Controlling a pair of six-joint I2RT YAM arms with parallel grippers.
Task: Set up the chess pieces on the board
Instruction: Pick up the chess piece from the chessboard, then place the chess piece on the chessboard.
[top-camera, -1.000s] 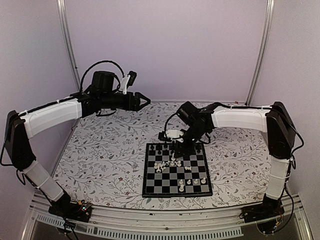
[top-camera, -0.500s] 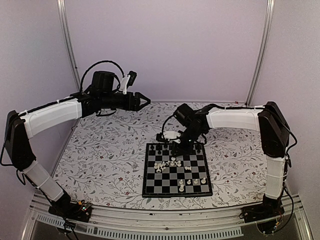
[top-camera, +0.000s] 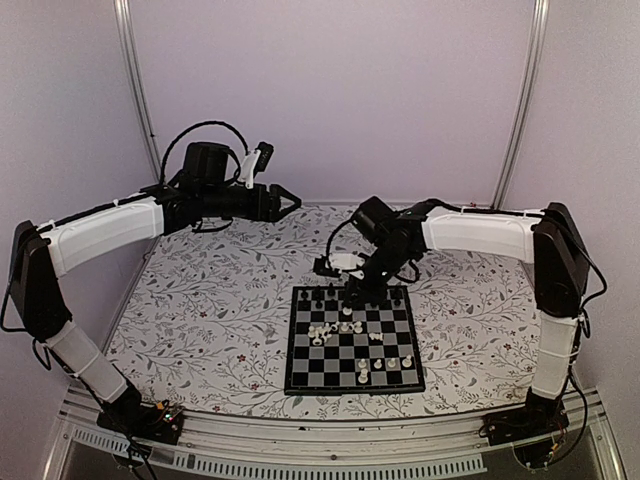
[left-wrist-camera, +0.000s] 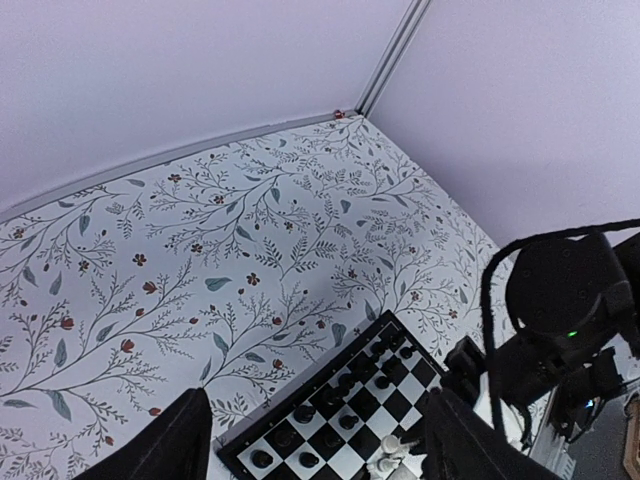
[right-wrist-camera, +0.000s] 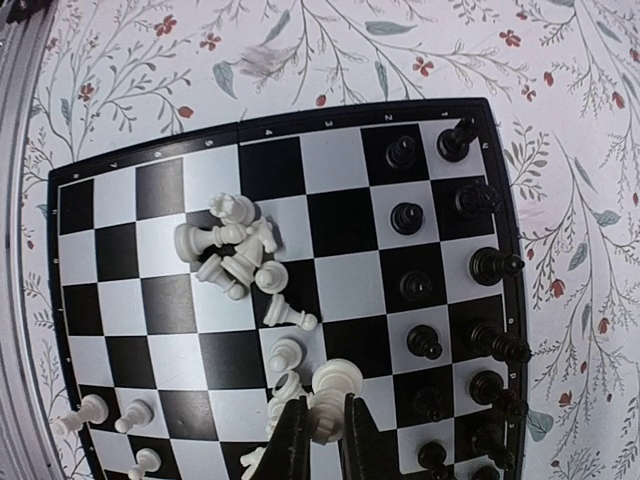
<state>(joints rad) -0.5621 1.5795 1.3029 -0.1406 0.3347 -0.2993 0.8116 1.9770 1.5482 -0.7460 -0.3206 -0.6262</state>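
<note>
Right wrist view shows the right fingers (right-wrist-camera: 293, 445) pinching a white piece (right-wrist-camera: 325, 415) at 6 o'clock on the board (right-wrist-camera: 345, 225); left fingers (left-wrist-camera: 170, 445) spread, empty. Next, I think, lift it gently to its home square

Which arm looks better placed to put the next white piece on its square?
The right. The right hand is low over the board, already shut on a white piece. The left hand hangs open and empty, away from the board near the back wall.
</note>
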